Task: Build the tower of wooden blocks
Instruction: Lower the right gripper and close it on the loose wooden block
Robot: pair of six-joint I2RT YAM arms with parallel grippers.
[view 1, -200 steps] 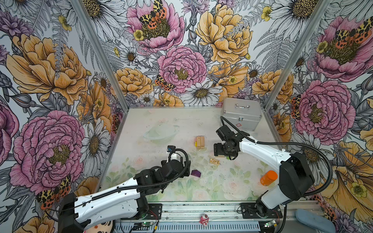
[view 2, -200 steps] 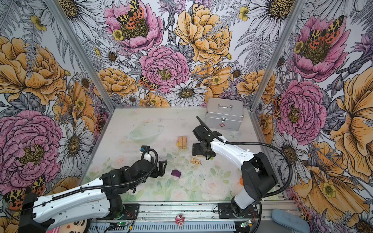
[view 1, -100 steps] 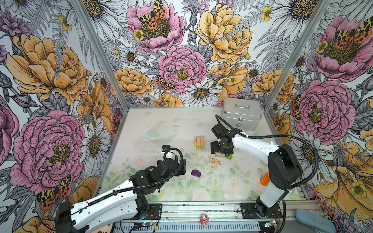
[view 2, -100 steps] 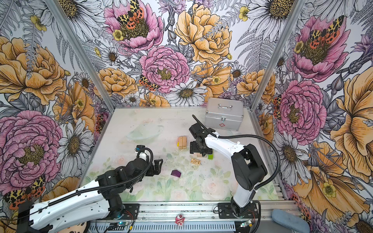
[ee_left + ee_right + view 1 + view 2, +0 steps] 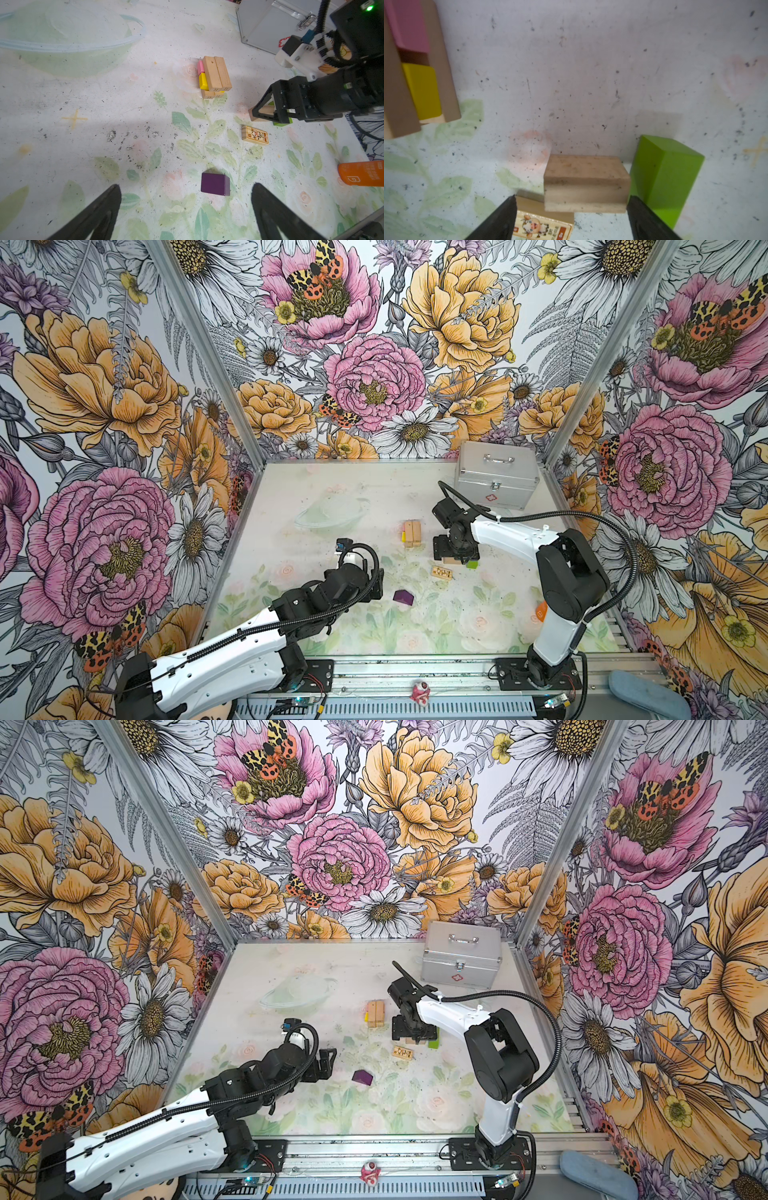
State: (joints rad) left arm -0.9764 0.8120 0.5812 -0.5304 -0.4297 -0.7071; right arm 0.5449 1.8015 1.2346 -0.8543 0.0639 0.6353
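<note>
You're early on: the tower (image 5: 412,533), mid-frame in a top view, is only a low tan, pink and yellow stack. Your right hand (image 5: 572,198) straddles a loose tan block (image 5: 585,178), jaws apart. The green block (image 5: 664,166), picture block (image 5: 255,135) and purple block (image 5: 215,184) lie unplaced. Your left hand (image 5: 186,187) is spread wide and empty.

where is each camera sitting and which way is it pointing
Top views: high in front, looking down across the table; left arm and right arm show.
Left wrist: low, facing the purple block past the open left gripper; right arm shows too.
Right wrist: facing down past the open right gripper, astride a tan block.
Shared: both wrist views show the stacked blocks and green block.
</note>
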